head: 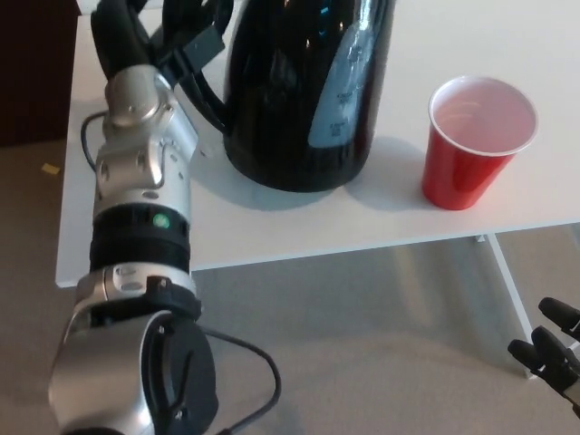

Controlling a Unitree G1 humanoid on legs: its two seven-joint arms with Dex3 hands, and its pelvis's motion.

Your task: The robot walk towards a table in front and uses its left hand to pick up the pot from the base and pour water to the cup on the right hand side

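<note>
**Black pot upright beside the red cup**

We see a shiny black plastic pot (304, 91) held straight up just above the flat white table (381, 217). It has a pale grey-blue strip running down its side. Its top goes past the upper edge of the picture, so we cannot see a lid or a spout. We cannot see inside the pot, so we cannot tell what is in it.

To the right of the pot, close by but not touching, stands a round red plastic cup (473, 140). It is upright and near the front edge of the table. The cup is white inside. We cannot tell for sure if there is any water in it.

To the left of the pot, our big silver and black left arm (140, 227) reaches up across the table edge. At its end, the black left hand (159, 41) is at the pot's black handle (204, 91). The fingers look wrapped about the handle, holding it.

Far down to the right of the pot, below the table, a bit of the black right hand (551, 353) peeks in at the corner. Its fingers are spread apart and hold nothing.

Under the table we see beige carpet (381, 344) and a white table leg (509, 290).
</note>
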